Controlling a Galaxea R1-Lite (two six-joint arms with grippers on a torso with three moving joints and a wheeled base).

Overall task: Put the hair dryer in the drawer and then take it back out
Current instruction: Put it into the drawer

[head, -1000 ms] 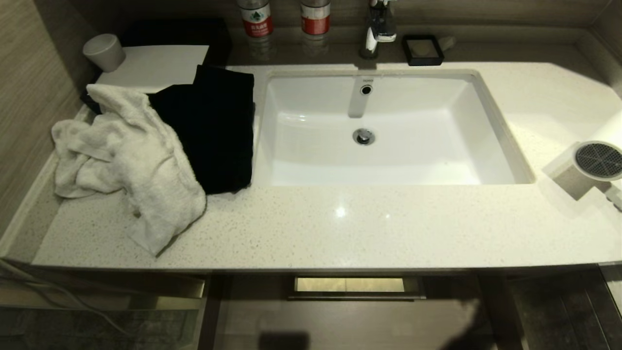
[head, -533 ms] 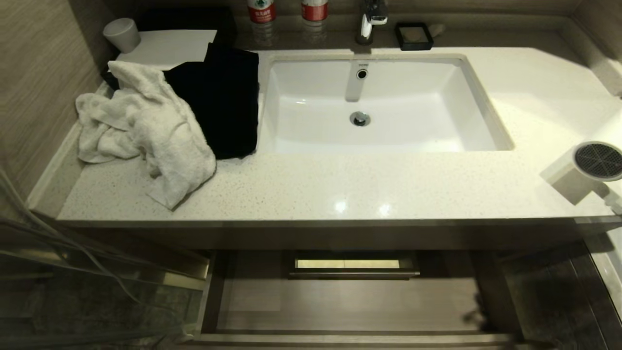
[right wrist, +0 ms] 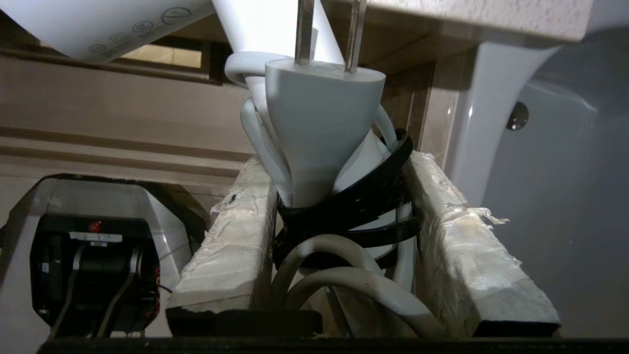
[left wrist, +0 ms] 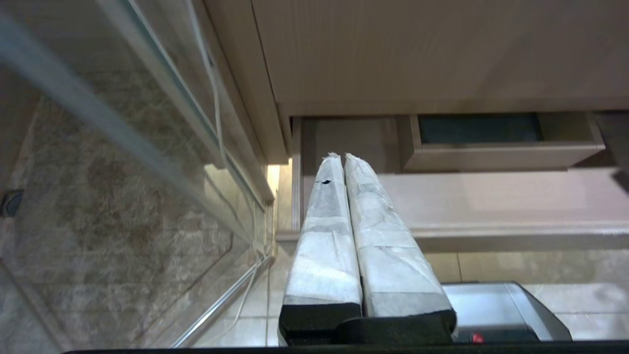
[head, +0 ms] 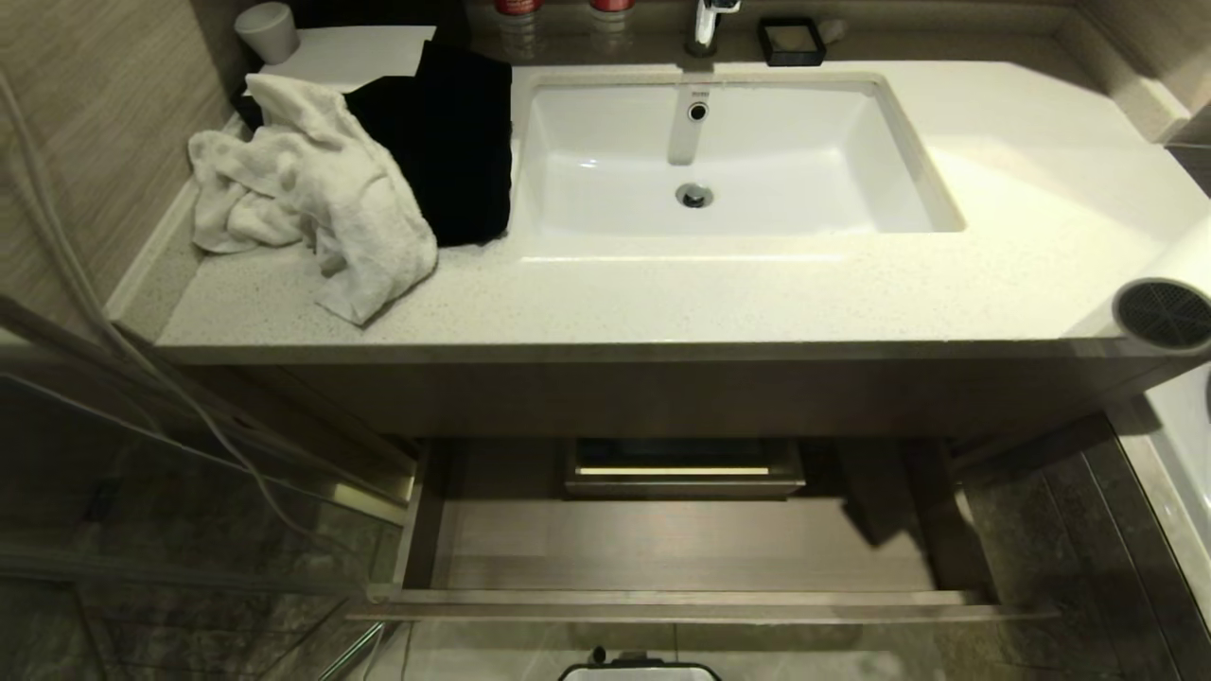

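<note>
Right now your right claw [right wrist: 339, 196] grips the dryer [head: 1162, 314] by its corded handle at the head view's right edge, and the open drawer [head: 681, 544] lies lower left of it.

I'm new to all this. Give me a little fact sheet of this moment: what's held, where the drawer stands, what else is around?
held item: hair dryer, at the head view's right edge by the counter's front corner
holder: right gripper, clamped on the dryer's handle and bundled cord
plug: plug with prongs pointing away from the gripper
drawer: drawer pulled open below the counter, nothing seen inside
left gripper: left gripper shut, holding nothing, pointing toward the drawer
counter: countertop with sink, white towel, black cloth
</note>
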